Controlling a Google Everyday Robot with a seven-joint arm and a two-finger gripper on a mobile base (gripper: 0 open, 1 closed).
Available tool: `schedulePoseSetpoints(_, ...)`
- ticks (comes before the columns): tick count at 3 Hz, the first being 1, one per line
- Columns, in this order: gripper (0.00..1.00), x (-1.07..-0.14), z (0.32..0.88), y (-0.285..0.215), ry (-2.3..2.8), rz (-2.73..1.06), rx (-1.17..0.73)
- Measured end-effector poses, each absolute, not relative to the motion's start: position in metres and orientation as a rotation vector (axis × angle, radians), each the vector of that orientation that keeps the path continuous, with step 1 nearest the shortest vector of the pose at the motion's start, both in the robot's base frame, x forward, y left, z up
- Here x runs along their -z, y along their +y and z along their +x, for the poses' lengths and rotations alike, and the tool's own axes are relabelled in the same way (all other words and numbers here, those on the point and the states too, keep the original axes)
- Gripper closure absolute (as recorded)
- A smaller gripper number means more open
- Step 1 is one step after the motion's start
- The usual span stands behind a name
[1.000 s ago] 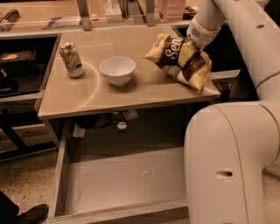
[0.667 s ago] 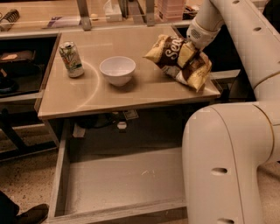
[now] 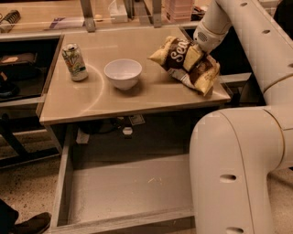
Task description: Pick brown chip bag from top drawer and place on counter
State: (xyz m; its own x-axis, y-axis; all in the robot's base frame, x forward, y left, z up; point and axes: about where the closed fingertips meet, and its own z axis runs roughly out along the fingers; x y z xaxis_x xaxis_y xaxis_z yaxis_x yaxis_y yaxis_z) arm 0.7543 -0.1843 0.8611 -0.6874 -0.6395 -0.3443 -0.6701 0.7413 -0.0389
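Note:
The brown chip bag (image 3: 179, 57) with white script lies tilted on the right side of the beige counter (image 3: 105, 98), its right end near the counter's right edge and its left end raised a little. My gripper (image 3: 197, 51) comes down from the upper right and is opening on the bag's middle, its fingertips buried in the crumpled foil. The top drawer (image 3: 132, 189) is pulled open below the counter's front edge, and its grey bottom is bare.
A white bowl (image 3: 122, 73) stands mid-counter and a drink can (image 3: 74, 61) at the left. My white arm (image 3: 238, 155) fills the right foreground over the drawer's right side. A long wooden bench with metal posts (image 3: 87, 13) runs behind. A shoe (image 3: 32, 223) is at the bottom left.

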Motion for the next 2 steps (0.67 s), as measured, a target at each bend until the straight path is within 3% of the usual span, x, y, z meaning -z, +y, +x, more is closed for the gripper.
schedulePoseSetpoints(2,0.0,-0.861,0.7544,-0.1843,2.606,-1.014,-0.128)
